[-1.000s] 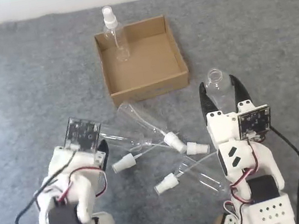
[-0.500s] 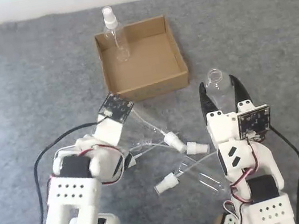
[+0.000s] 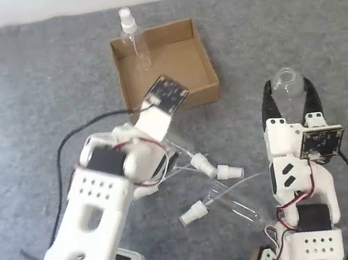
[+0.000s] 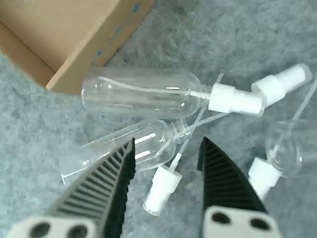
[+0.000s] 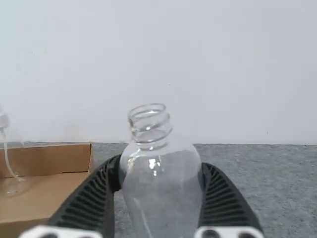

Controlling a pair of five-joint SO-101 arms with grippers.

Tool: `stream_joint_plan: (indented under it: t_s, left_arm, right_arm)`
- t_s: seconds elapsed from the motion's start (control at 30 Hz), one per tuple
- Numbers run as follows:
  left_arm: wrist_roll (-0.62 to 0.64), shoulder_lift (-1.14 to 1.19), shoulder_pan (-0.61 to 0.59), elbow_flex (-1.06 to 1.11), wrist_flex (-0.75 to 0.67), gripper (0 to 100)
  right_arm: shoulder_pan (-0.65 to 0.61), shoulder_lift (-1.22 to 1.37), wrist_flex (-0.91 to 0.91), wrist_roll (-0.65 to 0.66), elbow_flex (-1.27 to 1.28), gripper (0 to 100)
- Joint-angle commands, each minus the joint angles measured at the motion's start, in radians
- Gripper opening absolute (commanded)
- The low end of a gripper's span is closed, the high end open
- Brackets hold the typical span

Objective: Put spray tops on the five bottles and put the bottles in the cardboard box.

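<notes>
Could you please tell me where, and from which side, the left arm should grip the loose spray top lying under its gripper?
Grip the spray top on its white cap, across the width, coming straight down from above. It lies flat on its side, and its thin dip tube is probably too slender to hold. The open left gripper has its fingers on either side of it.

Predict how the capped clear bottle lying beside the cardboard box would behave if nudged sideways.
The capped bottle lies on its round side, so it would probably roll. It looks empty and thin-walled, so it is likely light.
</notes>
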Motion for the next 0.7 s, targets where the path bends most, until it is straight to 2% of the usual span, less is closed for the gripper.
stream_joint_plan:
  t_s: [0.0,0.27,0.5,0.67]
  left_arm:
    - [-0.106,0.210,0.023,-0.194,0.064,19]
    - [-0.315,0.404,0.038,-0.346,0.097,19]
    - [-0.486,0.450,0.040,-0.380,0.097,19]
    - [-0.664,0.451,0.083,-0.377,0.143,19]
  right_arm:
    - [0.016,-0.024,-0.027,-0.014,0.018,6.9]
    - [0.101,-0.024,-0.024,-0.031,-0.008,6.9]
    - [0.139,-0.024,-0.025,-0.061,-0.023,6.9]
    - [0.185,-0.024,-0.025,-0.064,-0.032,6.9]
